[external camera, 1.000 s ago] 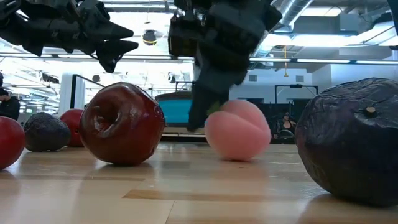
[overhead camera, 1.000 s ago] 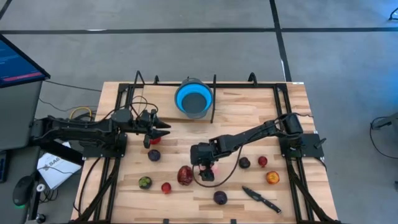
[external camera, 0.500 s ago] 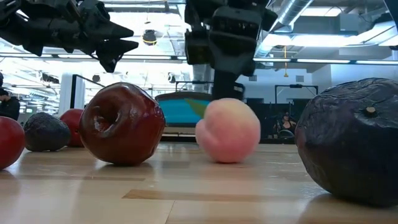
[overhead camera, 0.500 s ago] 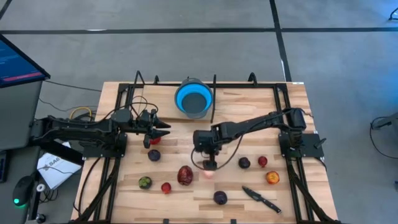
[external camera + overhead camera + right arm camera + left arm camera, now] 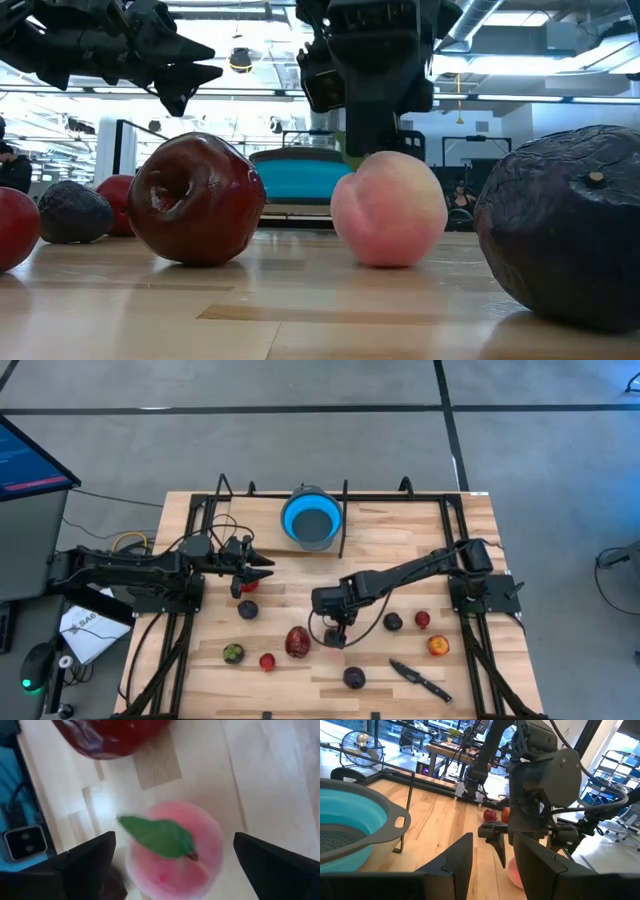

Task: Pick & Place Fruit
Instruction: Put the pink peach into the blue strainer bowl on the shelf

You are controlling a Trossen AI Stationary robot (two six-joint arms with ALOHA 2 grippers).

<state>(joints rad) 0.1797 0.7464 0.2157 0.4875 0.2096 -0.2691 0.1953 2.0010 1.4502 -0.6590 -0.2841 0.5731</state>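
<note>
Two grippers are mine: my left gripper (image 5: pixel 262 568) hovers open and empty near the bowl (image 5: pixel 311 520), while my right gripper (image 5: pixel 172 862) hangs wide open straddling the pink peach (image 5: pixel 389 209) beside the red apple (image 5: pixel 196 199). I should drop lower, centre, then squeeze gently. Half a second ago the peach sat further left.

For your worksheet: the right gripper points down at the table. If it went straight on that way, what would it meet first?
Most likely the pink fruit. The right gripper hangs open right above it, one finger on each side, so the fruit's leafy top lies first in line, before the table.
</note>
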